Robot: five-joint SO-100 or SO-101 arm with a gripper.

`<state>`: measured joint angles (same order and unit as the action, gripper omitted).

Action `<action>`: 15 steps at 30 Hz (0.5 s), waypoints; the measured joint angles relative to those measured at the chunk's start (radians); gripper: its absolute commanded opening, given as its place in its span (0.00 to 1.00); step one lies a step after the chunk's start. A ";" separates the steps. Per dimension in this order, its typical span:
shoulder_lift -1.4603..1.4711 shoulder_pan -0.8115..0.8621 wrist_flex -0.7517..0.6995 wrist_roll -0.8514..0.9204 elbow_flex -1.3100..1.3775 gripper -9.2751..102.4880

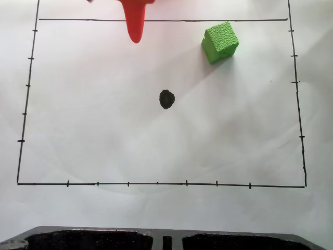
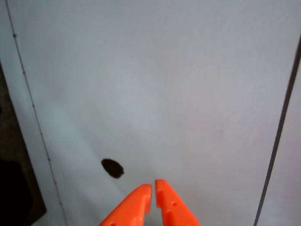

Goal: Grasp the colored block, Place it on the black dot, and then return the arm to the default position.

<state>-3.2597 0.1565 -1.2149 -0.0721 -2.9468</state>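
Observation:
The green cube (image 1: 220, 41) rests on the white paper at the upper right of the drawn rectangle, tilted a little off square. The black dot (image 1: 166, 99) lies bare near the middle of the paper; the wrist view shows the black dot (image 2: 112, 168) left of the fingertips. My orange-red gripper (image 1: 136, 37) comes down from the top edge, left of the cube and above the dot, well apart from both. In the wrist view the gripper (image 2: 154, 186) has its two fingertips almost touching, with nothing held between them.
A thin black rectangle with tick marks (image 1: 156, 183) frames the paper. A dark moulded object (image 1: 166, 240) runs along the bottom edge in the fixed view. In the wrist view a dark surface (image 2: 11, 188) lies beyond the paper's left edge.

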 measured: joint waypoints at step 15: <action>0.176 -0.023 0.100 -0.009 0.049 0.08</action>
<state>-3.0833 0.1335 -1.1152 -0.0813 -2.8977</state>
